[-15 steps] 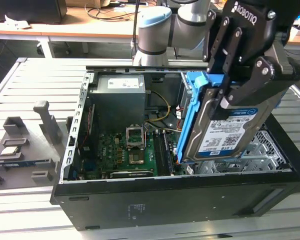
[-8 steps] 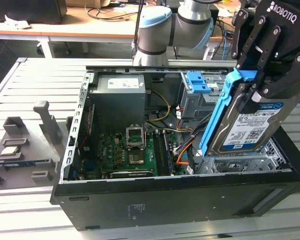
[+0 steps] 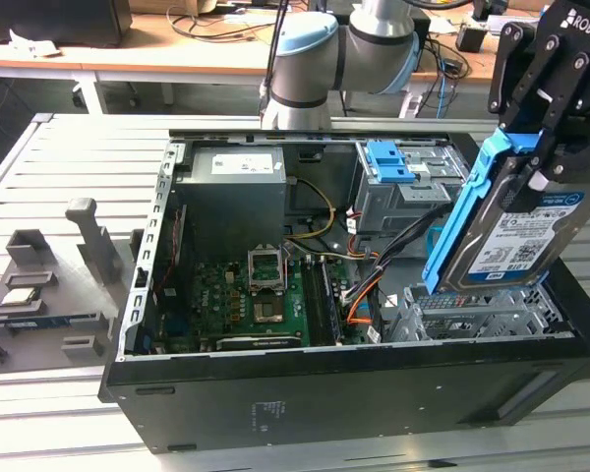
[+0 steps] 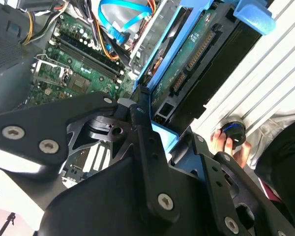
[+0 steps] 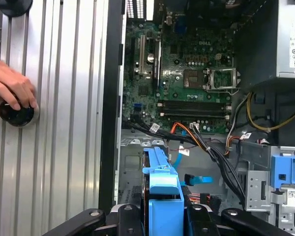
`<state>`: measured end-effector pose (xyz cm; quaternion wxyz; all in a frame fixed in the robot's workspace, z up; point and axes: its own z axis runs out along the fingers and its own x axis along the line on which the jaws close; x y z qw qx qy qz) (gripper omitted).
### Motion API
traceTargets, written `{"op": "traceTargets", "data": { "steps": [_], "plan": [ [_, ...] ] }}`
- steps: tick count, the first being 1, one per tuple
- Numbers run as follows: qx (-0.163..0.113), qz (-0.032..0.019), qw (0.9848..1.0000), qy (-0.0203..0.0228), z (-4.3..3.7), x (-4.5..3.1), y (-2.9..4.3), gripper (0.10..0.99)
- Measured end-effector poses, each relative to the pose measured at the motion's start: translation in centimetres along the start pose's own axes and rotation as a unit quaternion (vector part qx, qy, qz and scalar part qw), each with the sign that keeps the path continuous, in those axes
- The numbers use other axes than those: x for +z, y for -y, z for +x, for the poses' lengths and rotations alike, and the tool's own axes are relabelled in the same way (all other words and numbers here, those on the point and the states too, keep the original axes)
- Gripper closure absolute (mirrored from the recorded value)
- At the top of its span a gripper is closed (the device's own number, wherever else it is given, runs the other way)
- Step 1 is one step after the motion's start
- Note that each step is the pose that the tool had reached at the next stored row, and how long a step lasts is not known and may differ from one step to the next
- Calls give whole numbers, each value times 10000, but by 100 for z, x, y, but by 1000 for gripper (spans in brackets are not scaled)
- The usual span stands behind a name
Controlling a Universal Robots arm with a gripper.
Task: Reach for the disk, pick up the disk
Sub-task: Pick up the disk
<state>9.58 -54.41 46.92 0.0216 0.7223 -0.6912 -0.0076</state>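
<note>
The disk point(image 3: 516, 236), a silver-black drive with a white-and-blue label and blue side rails, is hanging tilted at the right of the exterior view, clear above the metal drive cage point(image 3: 477, 313) in the lower right corner of the open computer case point(image 3: 324, 393). The hand point(image 3: 546, 98) is grasping the disk by its upper end, with black fingers point(image 3: 516, 59) closing on the blue rail; in the second wrist view the hand point(image 4: 152, 132) is gripping the blue edge at the centre of the frame, and the disk point(image 4: 196, 64) is extending toward the upper right. In the first wrist view the blue rail of the disk point(image 5: 162, 196) is sitting at the lower centre between the finger links.

Around the disk, black and orange cables point(image 3: 374, 270) are running beside the cage, and the motherboard point(image 3: 246, 295) is lying at the centre of the case. A blue clip point(image 3: 388, 162) is resting on the upper bay. The case is lying on a slatted metal surface point(image 3: 69, 157).

A person's hand point(image 5: 10, 88) is pressing a black round button point(image 5: 17, 114) at the left of the first wrist view.

Likely risks, as a judgement: the grip is acting on a plastic rail near one end, so the tilted disk could pivot or slip; its lower corner could snag the cage or cables.
</note>
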Motion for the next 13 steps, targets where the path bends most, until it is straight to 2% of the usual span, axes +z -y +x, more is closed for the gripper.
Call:
{"op": "traceTargets", "data": {
  "steps": [5, 13],
  "plan": [
    [3, 0, 10000, -12, -58, 30, 10, 718],
    [3, 0, 10000, -13, -63, 33, 10, 718]
  ]
}}
